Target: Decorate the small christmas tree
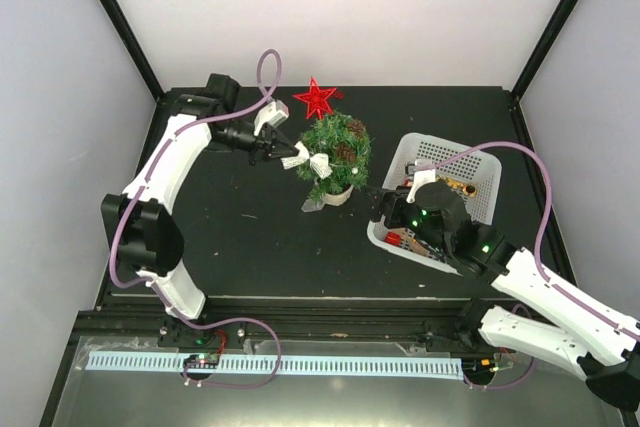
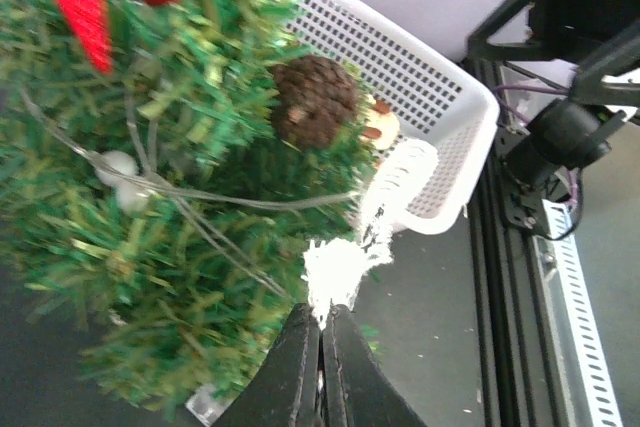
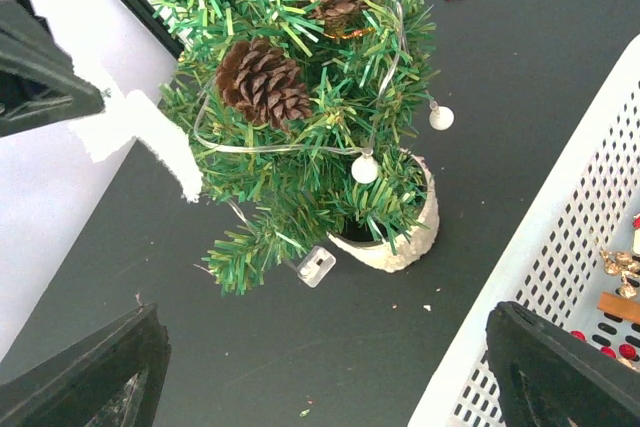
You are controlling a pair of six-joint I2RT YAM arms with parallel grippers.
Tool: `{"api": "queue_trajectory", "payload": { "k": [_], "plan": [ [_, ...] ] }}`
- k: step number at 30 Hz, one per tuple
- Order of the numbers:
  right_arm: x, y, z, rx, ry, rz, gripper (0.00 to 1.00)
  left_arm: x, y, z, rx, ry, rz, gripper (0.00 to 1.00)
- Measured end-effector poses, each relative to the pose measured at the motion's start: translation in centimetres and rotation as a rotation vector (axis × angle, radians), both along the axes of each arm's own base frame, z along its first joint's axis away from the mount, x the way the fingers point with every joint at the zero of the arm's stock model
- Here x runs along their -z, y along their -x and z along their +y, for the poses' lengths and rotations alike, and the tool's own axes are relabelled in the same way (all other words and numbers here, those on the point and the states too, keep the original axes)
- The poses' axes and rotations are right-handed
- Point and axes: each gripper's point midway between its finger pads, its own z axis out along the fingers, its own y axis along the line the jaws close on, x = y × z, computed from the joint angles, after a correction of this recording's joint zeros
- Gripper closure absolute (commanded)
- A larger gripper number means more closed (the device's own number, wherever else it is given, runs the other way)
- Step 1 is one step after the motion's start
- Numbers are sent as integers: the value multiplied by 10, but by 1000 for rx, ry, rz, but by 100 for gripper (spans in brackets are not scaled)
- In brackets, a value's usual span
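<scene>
The small christmas tree stands mid-frame in the top view in its cream pot. Its long axis runs from the pot up to one red star at upper left. Two pine cones sit in the foliage. The left gripper is clamped on one white bow at the tree's left edge. The right gripper gapes wide beside one white basket.

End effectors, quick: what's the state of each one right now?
Left end effector: closed on the white bow.
Right end effector: open, holding nothing.
</scene>
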Motion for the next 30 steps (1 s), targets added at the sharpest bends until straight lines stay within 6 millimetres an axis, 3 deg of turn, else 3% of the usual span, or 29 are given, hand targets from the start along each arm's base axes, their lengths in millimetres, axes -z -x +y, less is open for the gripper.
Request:
{"api": "queue_trajectory", "payload": {
  "k": [8, 12, 20, 30],
  "plan": [
    [8, 0, 0, 2, 6, 10, 12, 5, 41, 6, -6, 23, 7, 98],
    [8, 0, 0, 0, 1, 8, 12, 16, 51, 8, -34, 32, 5, 98],
    [8, -1, 3, -6, -5, 14, 12, 40, 40, 6, -133, 49, -52, 98],
    [7, -1, 5, -17, -17, 12, 12, 43, 21, -4, -182, 71, -131, 98]
  ]
}}
